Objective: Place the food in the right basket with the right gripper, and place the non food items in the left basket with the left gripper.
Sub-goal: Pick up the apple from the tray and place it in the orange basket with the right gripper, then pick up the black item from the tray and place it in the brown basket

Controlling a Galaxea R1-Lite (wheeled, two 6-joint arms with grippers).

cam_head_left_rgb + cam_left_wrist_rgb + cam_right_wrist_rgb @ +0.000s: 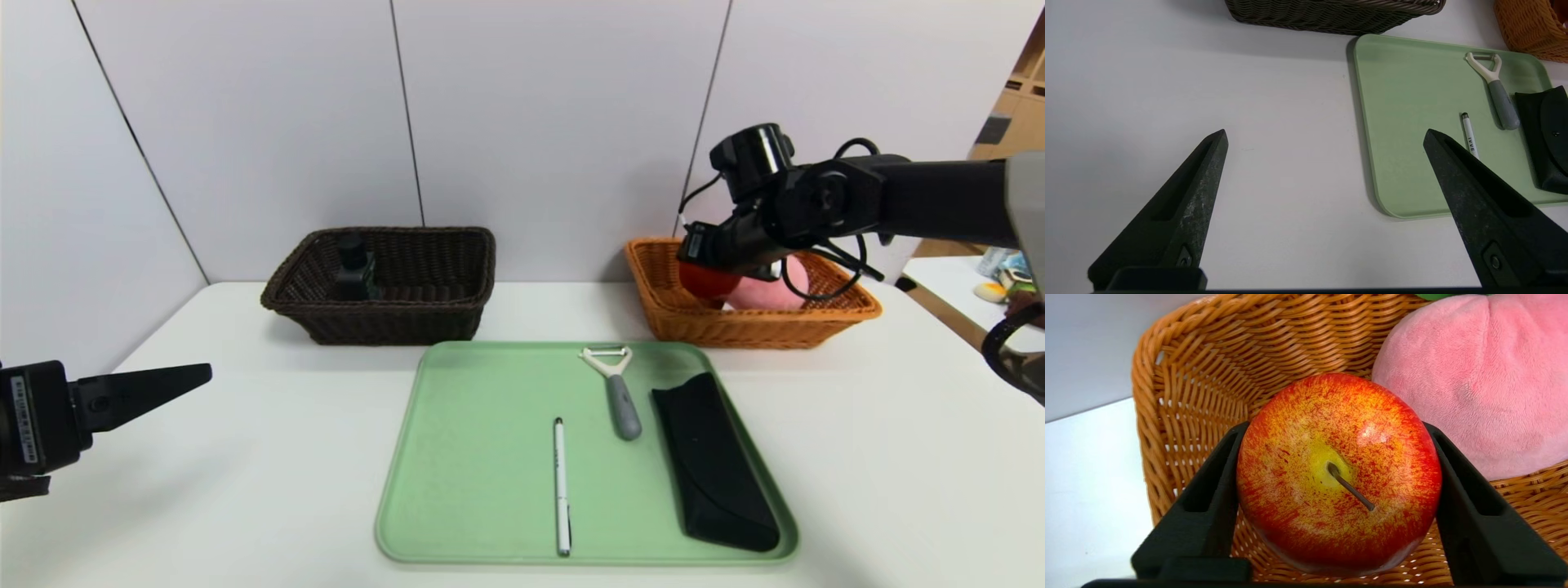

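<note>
Here we see the right claw (1337, 498) reaching into the orange basket (669, 314) at the far right of the bench (245, 490), its two black fingers (1208, 498) clamped on either side of the red-yellow apple (1339, 473), stem toward the wrist camera. The apple sits inside the basket's near-left corner, close to the woven wall but not clearly touching it, and the pink plush peach (1474, 388) lies just beside it, filling the rest of that end — little free room remains there. In the head view we find the left claw (163, 384) low over the bench's left edge, well apart from everything; the left wrist view shows its fingers (1188, 196) spread wide with bare bench between them. The dark brown basket (457, 278) stands at the far left, against the wall panels, with the dark pump bottle (353, 265) upright in its left part. Between the baskets and nearer to us lies the green tray (457, 457), its far edge just short of both baskets. On it, the white pen (561, 482) lies lengthwise near the middle, the grey-handled peeler (618, 392) just right of it with its head toward the baskets, and the black glasses case (714, 465) runs along the tray's right rim. The tray's left half is open.
</note>
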